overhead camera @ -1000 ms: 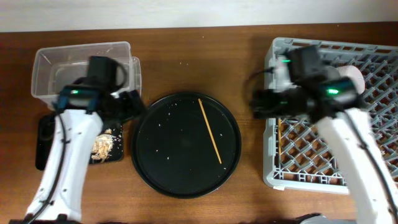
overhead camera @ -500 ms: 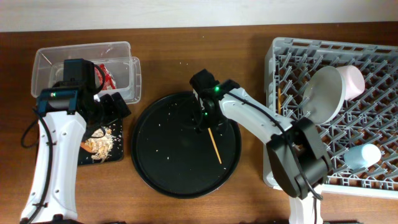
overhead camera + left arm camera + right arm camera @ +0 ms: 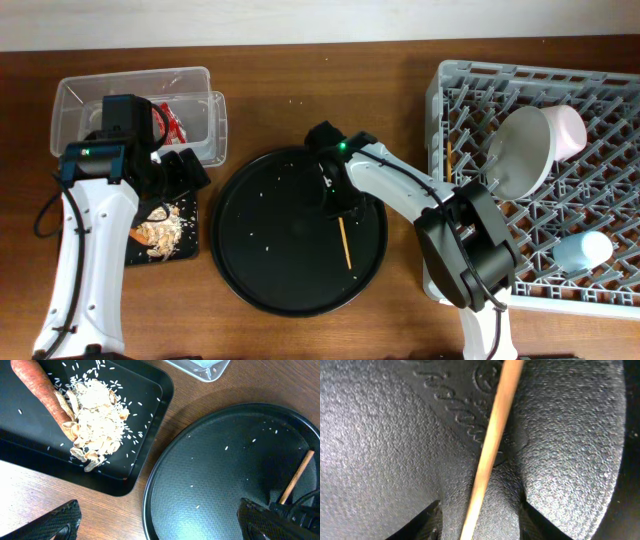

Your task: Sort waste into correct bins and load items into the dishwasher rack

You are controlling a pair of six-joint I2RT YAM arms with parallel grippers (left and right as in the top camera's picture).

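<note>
One wooden chopstick [image 3: 345, 245] lies on the round black tray [image 3: 260, 260]. My right gripper [image 3: 337, 200] is low over its middle. In the right wrist view the chopstick [image 3: 492, 450] runs between the open fingers [image 3: 480, 520], with a gap on each side. My left gripper [image 3: 160, 525] is open and empty over the table between the shallow black tray [image 3: 150, 435] and the round tray. That black tray holds the carrot [image 3: 42, 392] and the beige scraps [image 3: 95, 410]. The clear tub [image 3: 70, 105] holds the red wrapper [image 3: 172, 120].
The grey rack [image 3: 600, 85] at the right holds the grey plate [image 3: 520, 150], the pink bowl [image 3: 568, 125] and the light blue cup [image 3: 585, 250]. A thin wooden stick [image 3: 451, 155] stands at the rack's left side. White crumbs dot the round tray.
My right arm has swung from over the rack to the round tray and come down over the chopstick's middle. My left arm has shifted a little to the left.
</note>
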